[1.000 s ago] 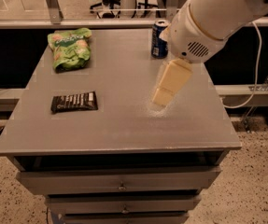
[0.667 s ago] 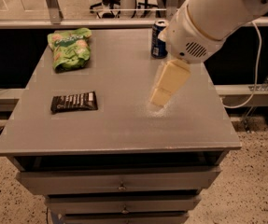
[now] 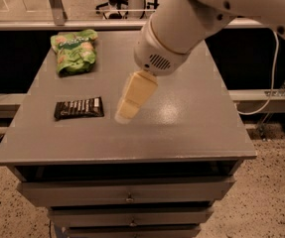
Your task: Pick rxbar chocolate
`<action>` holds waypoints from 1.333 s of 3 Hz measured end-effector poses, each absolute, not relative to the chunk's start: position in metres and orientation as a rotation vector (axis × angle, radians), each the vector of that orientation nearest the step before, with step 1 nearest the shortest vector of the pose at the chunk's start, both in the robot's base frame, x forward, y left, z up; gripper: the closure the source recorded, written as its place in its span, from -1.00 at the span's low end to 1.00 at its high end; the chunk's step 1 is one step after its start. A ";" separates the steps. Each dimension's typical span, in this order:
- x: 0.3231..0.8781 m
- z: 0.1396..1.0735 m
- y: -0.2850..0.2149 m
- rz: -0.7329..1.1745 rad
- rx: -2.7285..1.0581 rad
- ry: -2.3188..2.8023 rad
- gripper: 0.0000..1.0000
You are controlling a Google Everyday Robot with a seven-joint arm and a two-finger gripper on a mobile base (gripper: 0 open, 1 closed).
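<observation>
The rxbar chocolate (image 3: 79, 108), a flat black bar with white lettering and a white right end, lies on the left front part of the grey cabinet top (image 3: 181, 128). My gripper (image 3: 126, 112), with cream-coloured fingers, hangs from the large white arm and points down-left. Its tip is just right of the bar, a short gap away, well above the surface. It holds nothing that I can see.
A crinkly green snack bag (image 3: 75, 51) lies at the back left of the top. The arm covers the back right area, so the blue can is hidden. Drawers (image 3: 129, 195) are below the front edge. A white cable (image 3: 276, 68) hangs at the right.
The arm and gripper have swung left across the top, from the right-centre to just beside the bar. The blue can, seen earlier at the back, is now hidden by the arm.
</observation>
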State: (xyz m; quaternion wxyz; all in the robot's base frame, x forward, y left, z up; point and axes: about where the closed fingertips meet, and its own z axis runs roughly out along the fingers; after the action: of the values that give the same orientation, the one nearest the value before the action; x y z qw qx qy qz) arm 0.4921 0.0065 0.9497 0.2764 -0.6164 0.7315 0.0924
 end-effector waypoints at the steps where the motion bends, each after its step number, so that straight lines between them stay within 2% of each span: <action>1: 0.501 0.937 0.055 0.319 -1.657 1.935 -1.00; 2: 0.510 0.922 0.090 0.380 -1.644 1.909 -1.00; 4: 0.545 0.875 0.125 0.461 -1.589 1.897 -1.00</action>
State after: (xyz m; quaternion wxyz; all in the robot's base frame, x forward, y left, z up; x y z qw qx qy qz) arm 0.5448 0.1247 0.8748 0.3073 -0.6007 0.7172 0.1743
